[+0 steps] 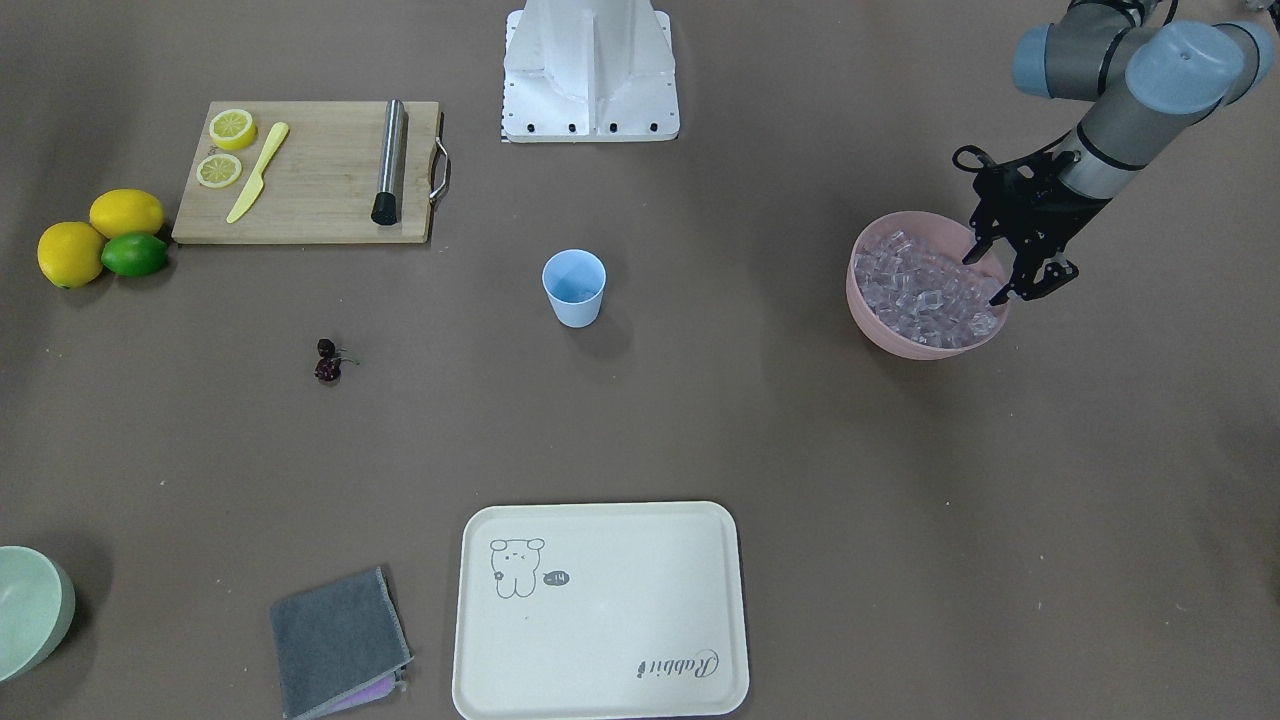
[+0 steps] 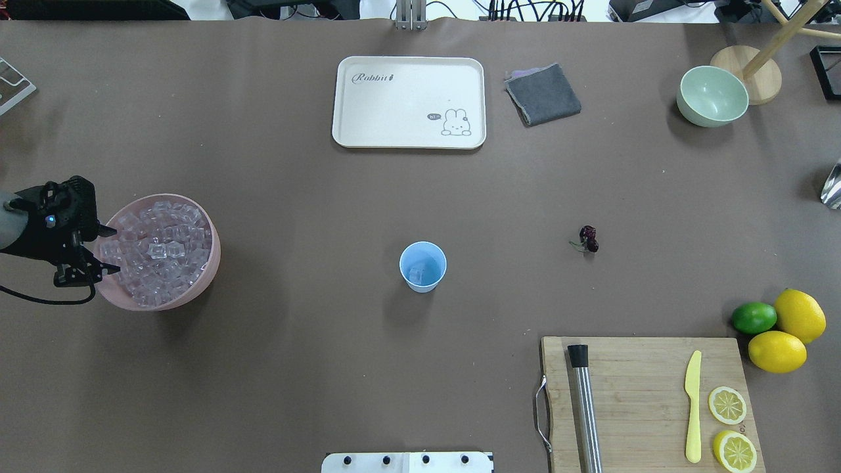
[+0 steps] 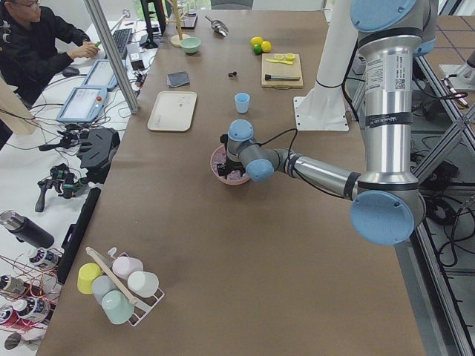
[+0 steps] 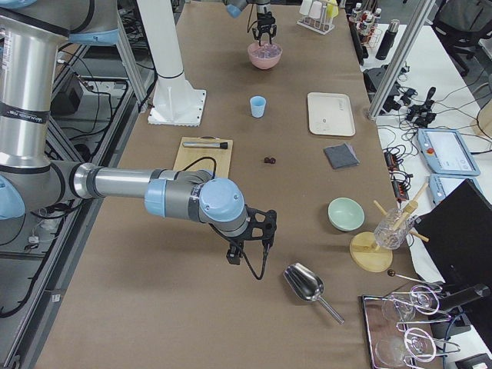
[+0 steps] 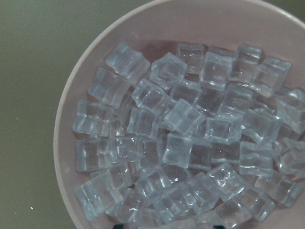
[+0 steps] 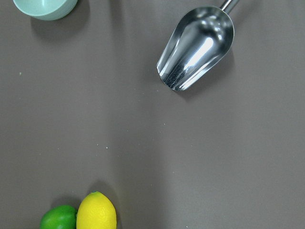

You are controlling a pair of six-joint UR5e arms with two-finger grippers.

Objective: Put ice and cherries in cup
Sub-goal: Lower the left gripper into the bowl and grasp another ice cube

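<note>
Ice-fetching step: I had left gripper [image 2: 113, 249] part open, empty, over ice [image 2: 161, 253], mid-left of frame; next needed: descend, pinch one cube.

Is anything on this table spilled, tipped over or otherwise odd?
Nothing stands out. The small light-blue plastic cup stands upright, the clear ice cubes lie inside the wide pink bowl, none spilled, and the dark red cherries lie on the table.

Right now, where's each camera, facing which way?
Front-facing: across the table, facing the base; left gripper at pink bowl.
Overhead: behind the robot, looking down; same gripper.
Exterior left: table's end; left arm near.
Exterior right: opposite end; right arm near.
Left wrist: down onto ice.
Right wrist: down onto scoop; no body.
Front-facing and overhead share the cup.
</note>
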